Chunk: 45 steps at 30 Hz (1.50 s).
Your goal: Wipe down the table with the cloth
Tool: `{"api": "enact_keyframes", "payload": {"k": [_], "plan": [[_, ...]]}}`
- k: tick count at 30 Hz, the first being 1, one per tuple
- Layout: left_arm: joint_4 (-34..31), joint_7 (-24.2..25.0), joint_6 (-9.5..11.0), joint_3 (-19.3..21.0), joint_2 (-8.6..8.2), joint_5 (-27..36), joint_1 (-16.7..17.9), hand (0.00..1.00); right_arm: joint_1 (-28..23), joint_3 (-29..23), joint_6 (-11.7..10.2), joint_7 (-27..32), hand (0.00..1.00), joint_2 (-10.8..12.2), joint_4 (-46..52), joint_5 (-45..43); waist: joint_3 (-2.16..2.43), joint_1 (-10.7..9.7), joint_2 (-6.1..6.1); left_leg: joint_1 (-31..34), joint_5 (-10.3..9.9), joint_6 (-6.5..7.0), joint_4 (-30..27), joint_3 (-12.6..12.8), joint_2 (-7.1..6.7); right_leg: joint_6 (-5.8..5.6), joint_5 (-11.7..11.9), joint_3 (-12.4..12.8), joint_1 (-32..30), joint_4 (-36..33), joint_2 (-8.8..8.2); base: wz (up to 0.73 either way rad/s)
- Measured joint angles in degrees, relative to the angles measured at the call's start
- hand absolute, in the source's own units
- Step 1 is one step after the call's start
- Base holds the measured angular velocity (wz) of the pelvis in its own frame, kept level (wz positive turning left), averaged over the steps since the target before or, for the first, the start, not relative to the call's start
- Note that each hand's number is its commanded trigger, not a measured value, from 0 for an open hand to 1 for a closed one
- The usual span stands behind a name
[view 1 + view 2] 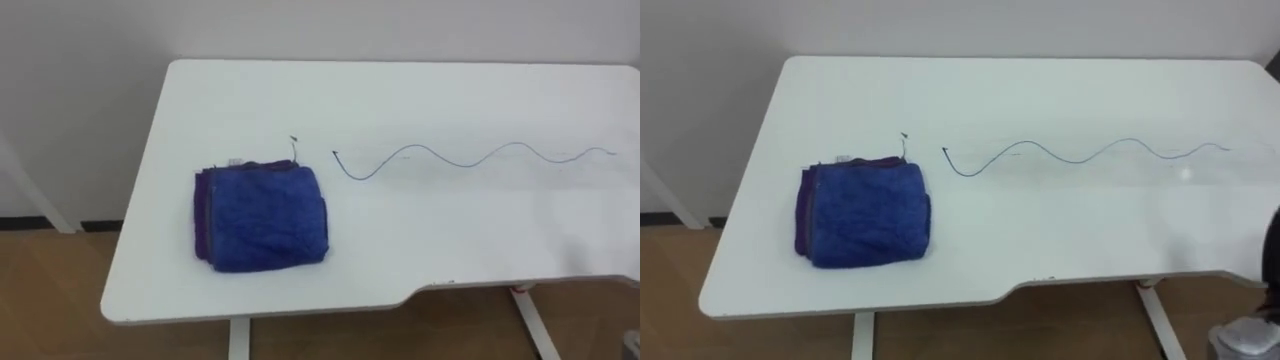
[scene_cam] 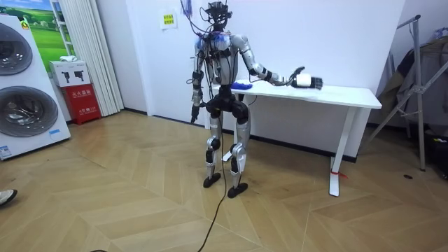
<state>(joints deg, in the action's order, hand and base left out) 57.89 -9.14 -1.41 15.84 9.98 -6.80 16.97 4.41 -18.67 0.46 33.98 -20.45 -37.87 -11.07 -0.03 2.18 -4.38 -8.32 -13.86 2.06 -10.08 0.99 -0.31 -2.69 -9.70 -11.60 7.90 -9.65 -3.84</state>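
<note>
Folded fuzzy blue cloth [image 1: 262, 218] on smooth white table [image 1: 400, 250], wavy line [image 1: 470, 158], right robot hand [image 2: 306, 81] seemingly open, empty

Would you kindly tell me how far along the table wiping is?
Done: nothing; the wavy blue line crosses the table unwiped. In hand: the right robot hand hovers over the table, apart from the folded blue cloth; the left robot hand hangs down. Left: grasping the cloth and wiping the line.

Limbs are silver-grey with dark joints; feet are black. Torso shows exposed blue and dark wiring, a black camera rig tops the head, and a dark cable trails below
</note>
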Motion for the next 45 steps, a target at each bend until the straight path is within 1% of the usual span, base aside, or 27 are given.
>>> {"api": "enact_keyframes", "payload": {"k": [2,4,5,7,9,11,12,13,15,16,20,21,23,24,25,27,28,30,31,35,37,38,40,41,45], "plan": [[-0.14,0.03,0.0,-0.4,0.03,-0.07,0.14,0.0,0.51,1.33,-0.23,0.07,0.0,0.02,4.31,-3.59,-0.02,0.88,-0.09,-0.13,0.01,0.02,0.08,0.09,-0.01,0.0,0.0,0.04,0.09,0.04,-0.01,0.0],[-0.18,0.57,0.0,-0.56,0.03,-0.04,-0.02,0.0,0.55,3.65,-0.61,0.13,0.0,0.03,10.58,-10.05,-0.29,1.42,-0.51,0.24,0.01,0.02,-0.2,-0.33,-0.02,0.0,0.0,-0.42,0.07,0.04,-0.07,0.09],[-0.22,0.71,0.0,-0.59,0.03,0.02,-0.01,0.0,0.55,4.31,-0.69,0.12,0.0,0.05,12.16,-11.5,-0.3,1.41,-0.58,0.43,0.01,0.02,-0.21,-0.47,-0.01,0.0,0.0,-0.58,0.02,0.04,-0.08,0.17],[-0.24,0.7,0.0,-1.65,0.02,-0.04,-0.35,0.0,0.66,7.02,-1.35,0.13,0.0,0.04,18.95,-18.18,-0.25,1.75,-0.8,1.03,0.01,0.02,-0.28,-1.34,-0.04,0.0,0.0,-1.12,-0.32,-0.06,-0.13,0.14],[-0.21,0.58,0.0,-2.6,0.05,0.03,-0.46,0.0,1.52,8.65,-2.53,0.15,0.0,0.03,21.29,-22.37,-0.24,2.04,-0.81,1.03,0.01,0.02,-0.38,-1.65,-0.06,0.0,0.0,-1.16,-0.1,-0.04,-0.09,0.12],[-0.09,0.58,0.01,-4.16,0.04,0.23,-0.89,0.0,2.08,10.24,-2.39,0.03,0.0,0.03,22.69,-24.3,-0.23,2.97,-0.79,0.82,0.01,0.02,-0.45,-1.93,-0.1,0.0,0.0,-1.02,0.25,-0.06,-0.1,0.12],[-0.08,0.67,0.02,-5.13,0.0,-0.26,-1.04,0.0,3.03,11.47,-2.34,-0.48,0.0,0.04,23.23,-27.05,-0.24,3.4,-0.84,0.93,0.04,0.05,-0.43,-2.03,-0.12,0.0,0.0,-1.12,0.15,-0.06,-0.12,0.0],[-0.09,0.84,0.02,-5.59,-0.03,-0.42,-1.27,0.0,4.08,12.6,-2.4,-0.88,0.0,0.03,23.52,-29.86,-0.23,3.92,-0.88,1.06,0.04,0.06,-0.43,-2.02,-0.11,0.0,0.0,-1.1,-0.06,-0.02,-0.12,0.0],[-0.15,1.0,0.02,-6.04,-0.01,-0.47,-1.29,0.0,4.55,13.76,-2.4,-1.47,0.0,0.02,25.3,-32.66,-0.2,4.72,-0.92,1.18,0.04,0.06,-0.44,-2.05,-0.11,0.0,0.0,-1.19,-0.08,0.0,-0.11,0.02],[-0.2,1.19,0.01,-6.07,0.0,-0.47,-1.4,0.0,5.07,15.24,-2.4,-1.75,0.0,0.02,26.15,-33.86,-0.17,5.03,-0.95,1.13,0.04,0.05,-0.48,-2.07,-0.11,0.0,0.0,-1.19,-0.02,0.01,-0.1,0.05],[-0.24,1.87,0.0,-6.04,-0.03,-0.73,-1.9,0.0,5.31,18.24,-2.3,-3.88,0.0,0.02,28.73,-37.58,-0.07,6.18,-1.13,1.17,0.05,0.04,-0.54,-2.12,-0.13,0.0,0.0,-1.28,-0.01,0.07,-0.15,0.0],[-0.24,1.89,-0.02,-6.15,-0.03,-0.69,-1.88,0.0,5.54,19.66,-2.11,-4.85,0.0,0.02,29.14,-38.2,-0.04,6.34,-1.24,1.15,0.05,0.04,-0.54,-2.25,-0.13,0.0,0.0,-1.33,0.0,0.06,-0.15,0.0],[-0.26,1.88,-0.1,-6.88,0.06,-0.68,-2.07,0.0,5.78,21.69,-1.98,-6.02,0.0,0.04,29.37,-38.71,-0.09,6.61,-1.45,1.16,0.05,0.05,-0.56,-2.95,-0.19,0.0,0.0,-1.65,0.19,0.05,-0.19,0.09],[-0.25,1.89,-0.14,-7.79,0.1,-0.68,-2.27,0.0,5.9,23.15,-1.59,-6.95,0.0,0.15,29.37,-38.77,-0.13,7.2,-1.52,0.9,0.06,0.04,-0.54,-3.11,-0.19,0.0,0.0,-1.75,0.39,0.06,-0.19,0.07],[-0.25,1.93,-0.14,-8.48,0.1,-0.7,-2.5,0.0,5.9,24.42,-1.58,-7.94,0.0,0.24,29.37,-38.87,-0.21,7.69,-1.62,0.78,0.06,0.04,-0.53,-3.11,-0.18,0.0,0.0,-1.88,0.65,0.12,-0.19,0.04],[-0.25,1.94,-0.14,-9.33,0.15,-1.03,-3.01,0.0,5.96,26.0,-1.61,-9.33,0.0,0.44,29.46,-40.24,-0.31,8.01,-1.66,0.9,0.05,0.04,-0.51,-3.14,-0.17,0.0,0.0,-2.04,0.68,0.23,-0.19,0.05],[-0.25,2.02,-0.11,-9.38,0.16,-1.22,-3.29,0.0,6.2,27.4,-1.64,-10.07,0.0,0.44,29.46,-41.08,-0.43,8.75,-1.95,0.96,0.05,0.04,-0.43,-2.95,-0.14,0.0,0.0,-2.04,0.64,0.23,-0.19,0.0],[-0.23,2.02,-0.11,-9.4,0.27,-1.48,-3.65,0.0,6.51,29.57,-1.64,-11.18,0.0,0.47,29.49,-42.5,-0.52,9.28,-2.12,1.14,0.06,0.04,-0.38,-2.89,-0.1,0.0,0.0,-2.24,0.44,0.27,-0.16,0.0],[-0.24,2.02,-0.11,-9.58,0.27,-1.65,-3.67,0.0,6.58,31.17,-1.63,-11.93,0.0,0.47,29.59,-42.99,-0.46,9.39,-2.2,1.21,0.06,0.04,-0.37,-2.9,-0.11,0.0,0.0,-2.43,0.41,0.31,-0.17,0.0],[-0.53,1.98,-0.09,-10.5,0.25,-1.8,-3.81,0.0,6.58,34.93,-1.69,-14.1,0.0,0.6,29.91,-43.7,-0.41,10.49,-2.26,1.6,0.06,0.04,-0.53,-2.94,-0.26,0.0,0.01,-2.72,0.5,0.97,-0.31,0.0],[-0.53,1.96,-0.02,-11.1,0.16,-1.71,-3.91,0.0,6.57,36.53,-1.83,-15.47,0.0,1.3,29.86,-45.75,-0.79,10.82,-1.71,1.68,0.06,0.04,-0.65,-2.98,-0.34,0.0,0.01,-2.73,0.56,1.02,-0.33,0.0],[-0.53,1.96,0.02,-11.42,0.16,-1.71,-3.91,0.0,6.57,36.92,-1.91,-15.49,0.0,1.43,29.78,-46.05,-0.91,10.83,-1.54,1.69,0.06,0.04,-0.65,-2.99,-0.35,0.0,0.01,-2.74,0.56,1.02,-0.34,0.0],[-0.52,1.95,0.08,-12.23,0.16,-1.77,-4.04,0.0,6.41,38.55,-2.19,-15.49,0.0,2.53,29.61,-46.6,-1.33,10.88,-0.92,1.77,0.06,0.04,-0.64,-3.01,-0.31,0.0,0.0,-2.72,0.49,1.04,-0.3,0.0],[-0.52,1.95,0.08,-12.41,0.16,-1.75,-4.11,0.0,6.17,39.02,-2.23,-15.49,0.0,2.58,29.62,-46.94,-1.3,10.88,-0.86,1.81,0.06,0.04,-0.63,-3.05,-0.31,0.0,0.0,-2.73,0.44,1.04,-0.29,0.0],[-0.49,1.96,0.19,-12.78,0.13,-1.75,-4.2,0.0,3.71,42.65,-2.39,-16.32,0.0,2.55,29.61,-47.92,-0.89,11.09,-0.4,1.72,0.06,0.04,-0.35,-3.17,-0.27,0.0,0.0,-2.68,0.37,1.06,-0.22,0.0]]}}
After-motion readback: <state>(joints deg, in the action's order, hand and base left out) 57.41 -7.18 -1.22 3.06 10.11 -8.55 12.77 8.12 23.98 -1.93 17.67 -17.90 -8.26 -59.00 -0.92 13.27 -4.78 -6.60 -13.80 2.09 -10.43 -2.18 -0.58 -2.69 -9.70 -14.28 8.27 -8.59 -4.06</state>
